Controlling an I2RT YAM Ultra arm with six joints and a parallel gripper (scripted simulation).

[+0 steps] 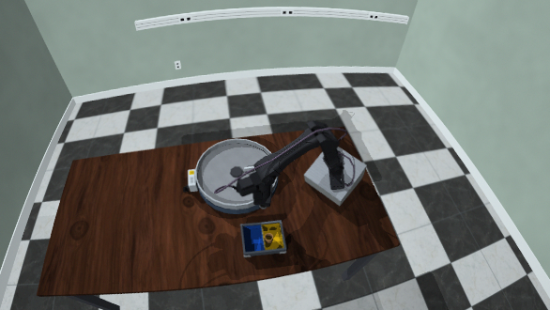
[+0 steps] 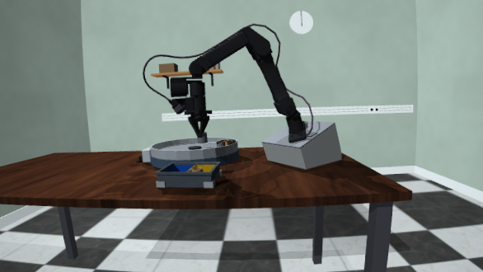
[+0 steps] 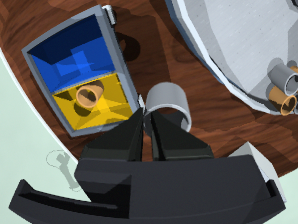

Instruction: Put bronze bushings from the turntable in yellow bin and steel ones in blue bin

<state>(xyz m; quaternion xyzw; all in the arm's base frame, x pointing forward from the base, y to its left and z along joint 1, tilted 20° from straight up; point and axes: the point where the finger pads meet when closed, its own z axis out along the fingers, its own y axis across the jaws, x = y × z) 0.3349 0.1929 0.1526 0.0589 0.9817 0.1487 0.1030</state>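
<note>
My gripper (image 3: pixel 147 113) is shut on a grey steel bushing (image 3: pixel 166 99) and holds it in the air, over the wood between the turntable's front rim and the bin. It also shows in the side view (image 2: pixel 200 133). The round grey turntable (image 1: pixel 233 175) holds a few more bushings, steel and bronze, at its edge (image 3: pixel 286 86). The bin (image 1: pixel 263 238) has a blue half (image 3: pixel 76 63) and a yellow half (image 3: pixel 96 107). One bronze bushing (image 3: pixel 87 96) lies in the yellow half. The blue half looks empty.
The arm's grey base block (image 1: pixel 334 178) stands on the table to the right of the turntable. A small white box (image 1: pixel 191 178) sits against the turntable's left side. A wall shelf with a brown box (image 2: pixel 168 67) hangs behind the arm.
</note>
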